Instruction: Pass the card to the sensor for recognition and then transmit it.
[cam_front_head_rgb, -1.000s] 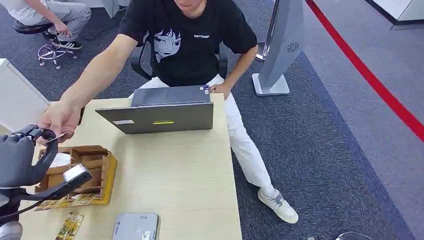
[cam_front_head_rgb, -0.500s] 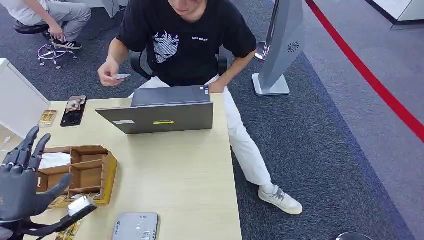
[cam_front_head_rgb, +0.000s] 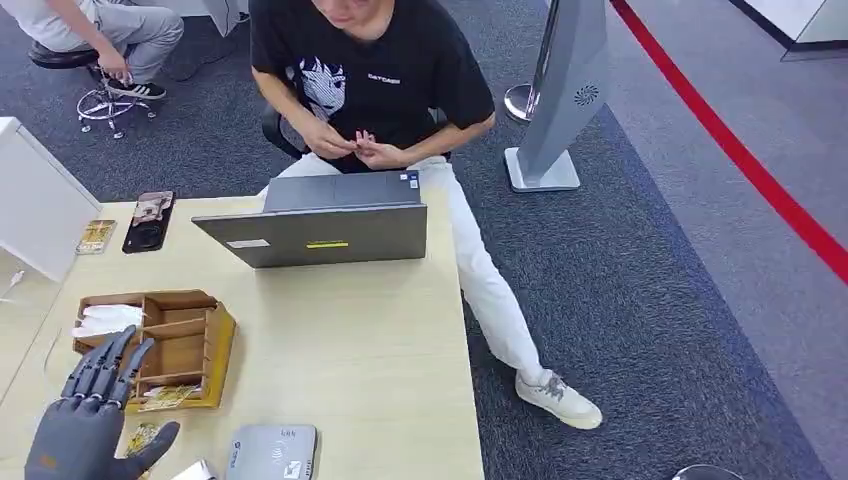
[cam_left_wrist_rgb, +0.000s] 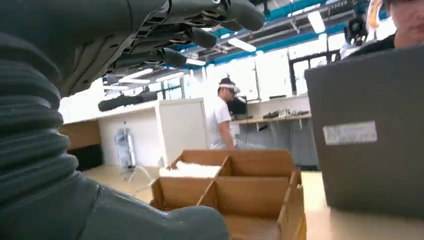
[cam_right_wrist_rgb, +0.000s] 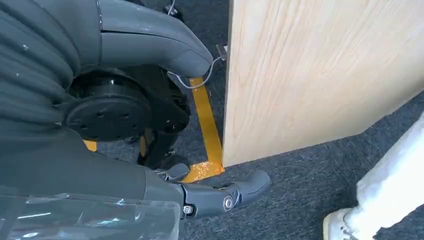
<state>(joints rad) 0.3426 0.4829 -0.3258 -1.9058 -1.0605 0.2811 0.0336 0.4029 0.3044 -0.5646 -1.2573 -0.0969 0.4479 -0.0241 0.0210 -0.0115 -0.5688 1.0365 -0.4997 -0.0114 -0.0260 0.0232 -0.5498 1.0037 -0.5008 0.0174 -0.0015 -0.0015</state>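
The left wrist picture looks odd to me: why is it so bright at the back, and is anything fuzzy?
Left wrist view: windows and ceiling lights behind are blown out, and the left hand close to the lens is dark and soft. Head view: even light, sharp on the laptop and wooden organizer box.

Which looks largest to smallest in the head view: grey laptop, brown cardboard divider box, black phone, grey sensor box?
1. Grey laptop.
2. Brown cardboard divider box.
3. Grey sensor box, partly cropped by the frame, so unsure.
4. Black phone.
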